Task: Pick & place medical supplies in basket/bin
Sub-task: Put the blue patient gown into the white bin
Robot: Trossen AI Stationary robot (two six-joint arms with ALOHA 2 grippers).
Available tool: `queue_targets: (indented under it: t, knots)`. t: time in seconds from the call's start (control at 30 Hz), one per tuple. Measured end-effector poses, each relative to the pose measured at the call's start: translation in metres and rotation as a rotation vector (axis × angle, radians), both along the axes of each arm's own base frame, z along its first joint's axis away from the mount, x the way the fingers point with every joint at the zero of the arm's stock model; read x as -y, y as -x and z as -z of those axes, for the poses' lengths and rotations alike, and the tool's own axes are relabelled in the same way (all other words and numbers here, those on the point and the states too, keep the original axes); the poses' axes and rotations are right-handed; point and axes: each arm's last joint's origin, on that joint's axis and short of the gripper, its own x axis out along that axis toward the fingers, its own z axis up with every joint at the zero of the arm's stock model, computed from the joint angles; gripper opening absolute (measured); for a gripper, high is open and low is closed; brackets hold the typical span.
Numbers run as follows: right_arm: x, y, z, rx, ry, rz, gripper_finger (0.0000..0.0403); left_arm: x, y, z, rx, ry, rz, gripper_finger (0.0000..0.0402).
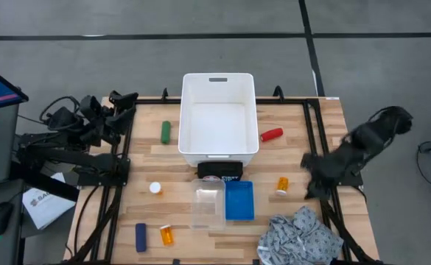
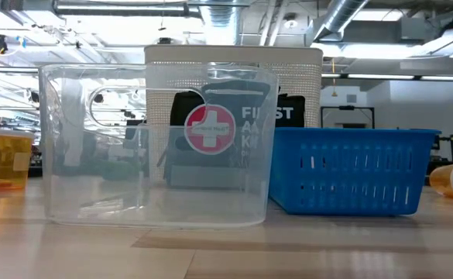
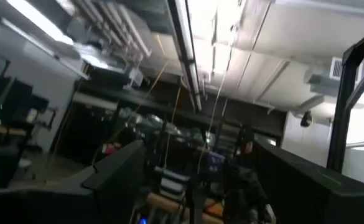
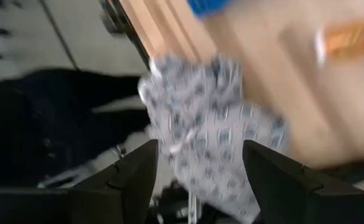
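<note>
The white tub [image 1: 219,118] stands at the table's far middle. On the table lie a green cylinder [image 1: 166,132], a red cylinder [image 1: 272,135], a blue cylinder [image 1: 141,236] and three orange pill bottles [image 1: 282,185] [image 1: 166,235]. The grey patterned cloth [image 1: 303,234] sits crumpled at the near right corner. My right gripper [image 1: 312,184] hovers open over the right side, with the cloth [image 4: 213,143] beyond its fingers. My left gripper [image 1: 127,99] waits open at the far left, pointing up into the room [image 3: 197,155].
A clear plastic container [image 1: 208,202] and a blue slotted basket [image 1: 239,200] stand side by side near the middle, just in front of a first aid pouch [image 1: 219,172] that lies against the tub's near wall. Black frame rails run along both table sides.
</note>
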Motion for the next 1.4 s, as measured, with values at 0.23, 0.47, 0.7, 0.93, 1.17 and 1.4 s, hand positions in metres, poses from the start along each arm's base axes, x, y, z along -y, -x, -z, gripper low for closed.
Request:
queue_targets:
  t: [0.23,0.47,0.7,0.93,1.17,1.4]
  knots:
    - [-0.058,-0.001,0.025,-0.200,0.005,0.118,0.0230,0.000,-0.002,0.003,-0.028,0.027,0.016,0.0290]
    - [-0.112,-0.016,0.058,-0.301,0.005,0.224,0.0231,0.000,-0.002,0.003,-0.027,0.028,0.016,0.0290]
    - [-0.150,-0.040,0.101,-0.362,0.039,0.312,0.0244,0.000,-0.002,0.003,-0.026,0.029,0.016,0.0290]
    - [-0.168,-0.052,0.145,-0.452,0.167,0.350,0.0246,0.000,-0.002,0.002,-0.015,0.037,0.022,0.0290]
    - [-0.175,-0.059,0.175,-0.508,0.264,0.394,0.0237,0.001,-0.002,0.002,-0.009,0.037,0.069,0.0290]
    - [-0.172,-0.069,0.191,-0.550,0.310,0.342,0.0122,0.001,-0.002,0.001,0.000,0.034,0.074,0.0290]
